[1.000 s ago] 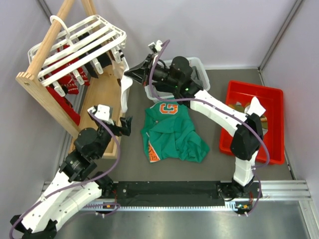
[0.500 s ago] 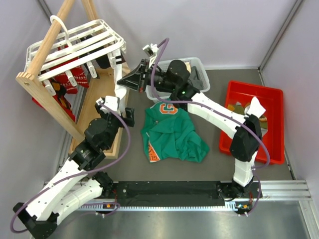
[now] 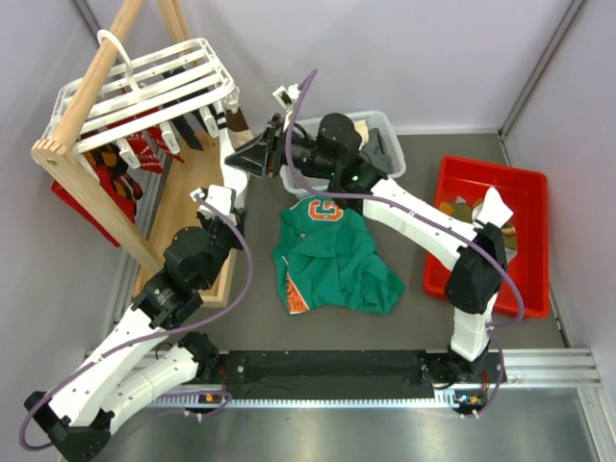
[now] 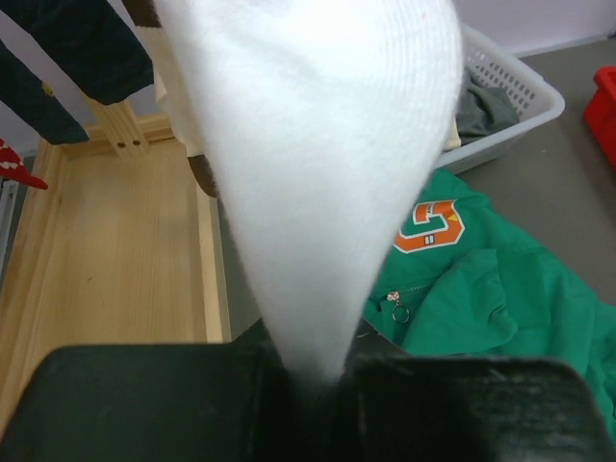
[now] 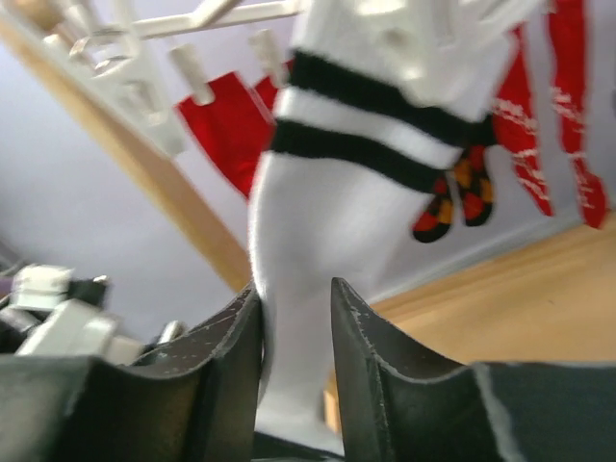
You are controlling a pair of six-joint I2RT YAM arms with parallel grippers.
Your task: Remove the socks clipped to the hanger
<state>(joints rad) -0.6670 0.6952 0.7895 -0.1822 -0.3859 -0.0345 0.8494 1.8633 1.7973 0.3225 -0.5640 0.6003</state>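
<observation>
Below the right end of the hanger (image 3: 144,75), the white sock (image 4: 318,144) hangs roughly upright, black-banded cuff clipped uppermost, narrow end down and pinched in my left claw (image 4: 310,375), my right claw (image 5: 295,294) opening around its middle.

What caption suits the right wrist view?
White, black-banded sock hanging from the hanger, flanked by the right end effector.

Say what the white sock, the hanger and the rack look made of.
White sock: soft knitted fabric, matte, with fine ribbing visible. Hanger: probably plastic, with smooth white moulded slats. Rack: pale wood with visible grain, apparently unpainted.
</observation>
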